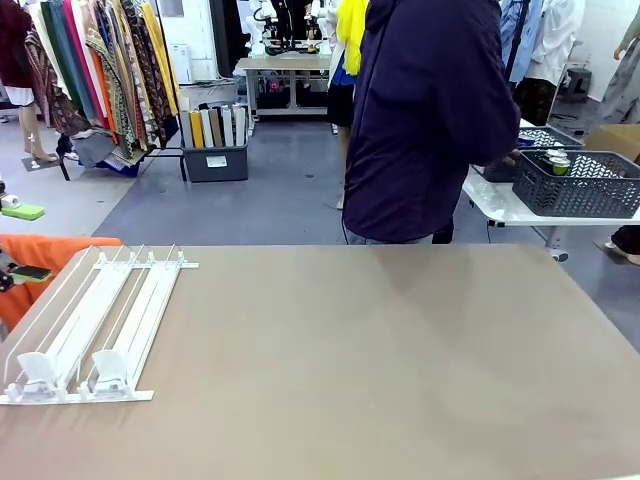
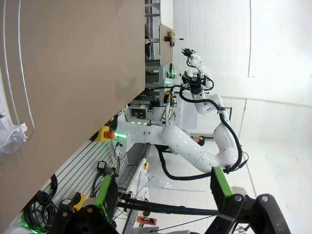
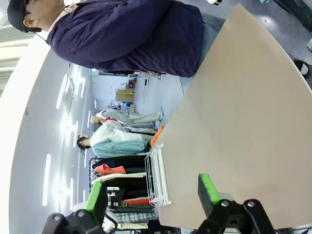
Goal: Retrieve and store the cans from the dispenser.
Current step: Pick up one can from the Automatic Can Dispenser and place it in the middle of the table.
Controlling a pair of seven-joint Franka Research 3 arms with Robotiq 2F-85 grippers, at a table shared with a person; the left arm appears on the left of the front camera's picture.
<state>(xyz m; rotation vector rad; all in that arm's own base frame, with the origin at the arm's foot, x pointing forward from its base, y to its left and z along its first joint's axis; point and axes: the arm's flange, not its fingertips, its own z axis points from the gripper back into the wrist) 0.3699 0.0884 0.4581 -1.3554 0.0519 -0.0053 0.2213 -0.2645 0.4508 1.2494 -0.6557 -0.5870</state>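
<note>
The white dispenser [image 1: 100,320] lies flat at the table's left, its pusher blocks at the near end and its lanes bare. It appears again in the left wrist view [image 2: 12,131] and in the right wrist view [image 3: 157,175]. One can [image 1: 557,162] with a silver top and green marks sits in a grey basket [image 1: 580,190] on a side table at the far right. My left gripper [image 2: 163,190] is open and holds nothing, off the table's edge. My right gripper [image 3: 151,195] is also open and holds nothing, off the table's right edge.
A person in a dark jacket [image 1: 430,110] stands at the far side, turned toward the grey basket with a hand at it. The brown table [image 1: 380,360] stretches wide to the right of the dispenser. My right arm [image 2: 195,151] shows in the left wrist view.
</note>
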